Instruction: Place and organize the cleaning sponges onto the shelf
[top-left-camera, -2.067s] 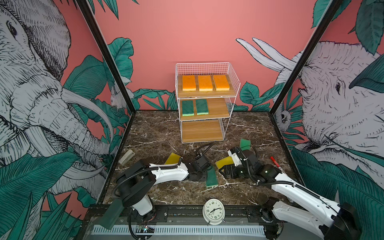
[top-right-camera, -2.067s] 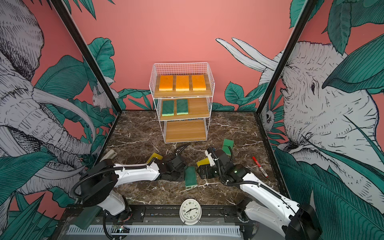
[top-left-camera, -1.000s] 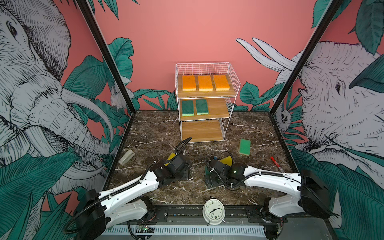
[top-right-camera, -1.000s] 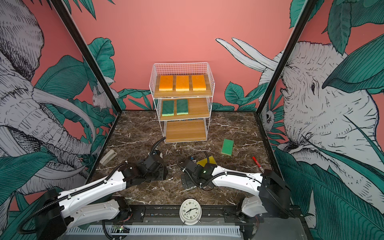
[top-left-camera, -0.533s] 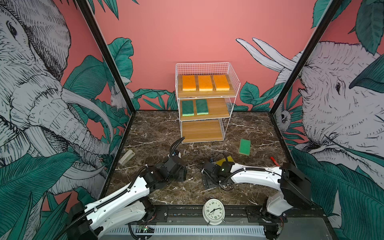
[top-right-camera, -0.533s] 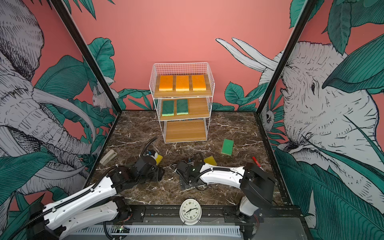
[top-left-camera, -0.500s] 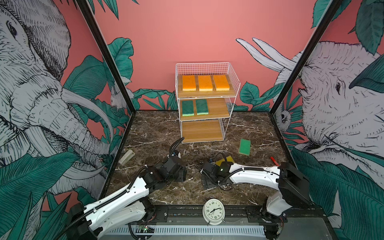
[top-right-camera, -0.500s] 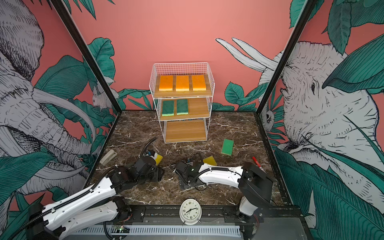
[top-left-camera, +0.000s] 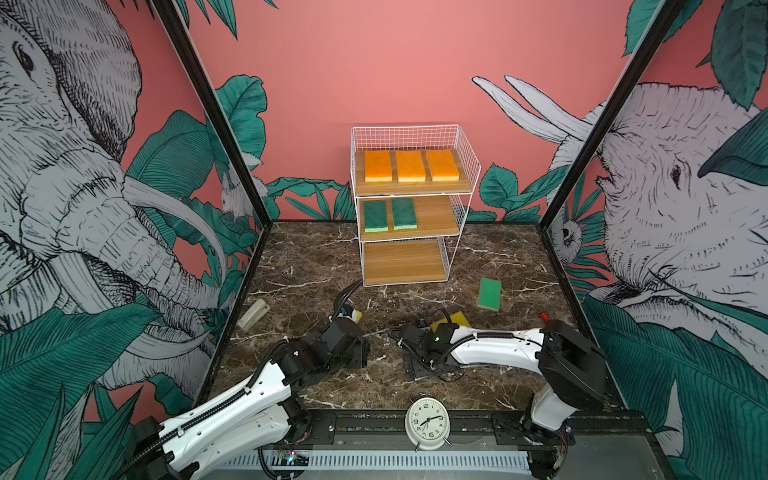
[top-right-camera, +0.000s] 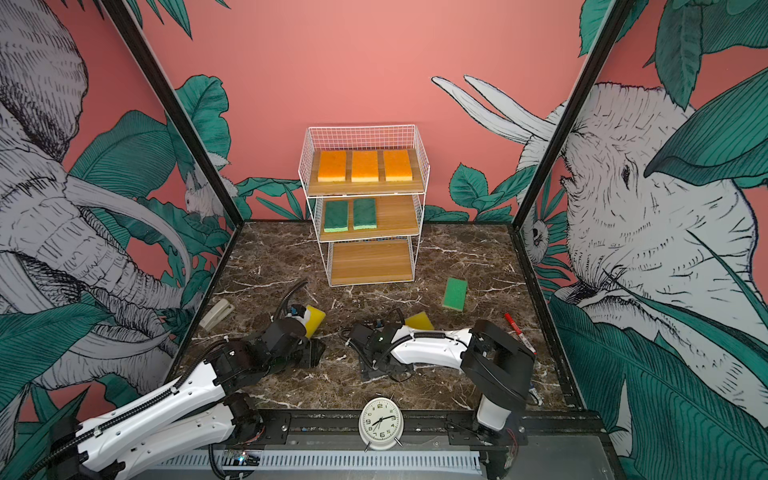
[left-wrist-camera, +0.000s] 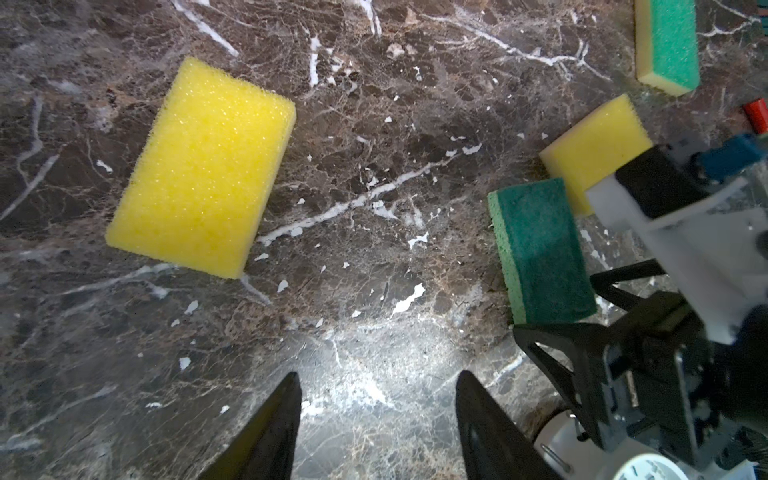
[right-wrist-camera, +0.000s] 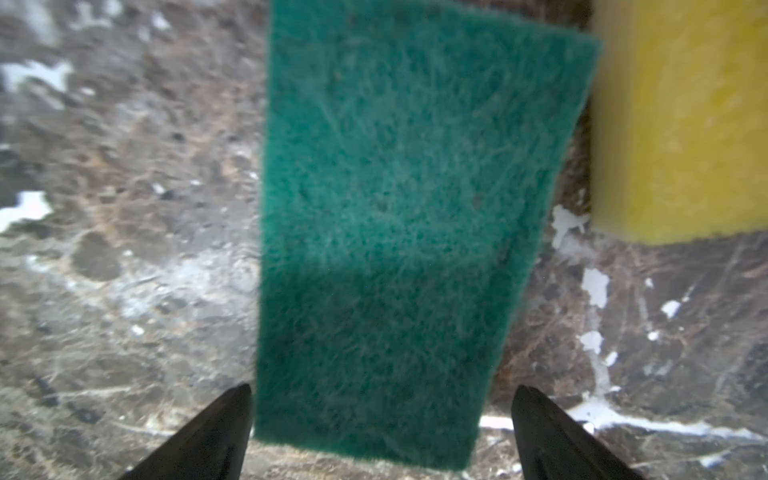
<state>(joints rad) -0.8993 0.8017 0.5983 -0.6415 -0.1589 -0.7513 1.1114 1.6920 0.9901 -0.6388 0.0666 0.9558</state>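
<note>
The shelf (top-left-camera: 464, 174) stands at the back with three orange sponges (top-left-camera: 410, 165) on its top board, two dark green sponges (top-left-camera: 390, 214) on the middle board and a bare bottom board. On the marble floor, a dark green sponge (right-wrist-camera: 399, 216) lies flat with its near end between the fingers of my open right gripper (right-wrist-camera: 380, 395), which points down over it (top-left-camera: 415, 359). A yellow sponge (right-wrist-camera: 681, 124) lies right beside it. Another yellow sponge (left-wrist-camera: 203, 166) lies ahead of my left gripper (left-wrist-camera: 376, 386), open and holding nothing. A lighter green sponge (top-left-camera: 489, 294) lies farther right.
A white alarm clock (top-left-camera: 427, 423) stands on the front rail. There is a red pen (top-right-camera: 517, 328) by the right wall and a beige stapler-like object (top-left-camera: 253, 314) by the left wall. Both arms lie low near the floor's front edge.
My left gripper has let go of the dark green sponge and drawn back to the left. My right gripper has swung left and come down over that sponge. Little has moved in the last half second.
</note>
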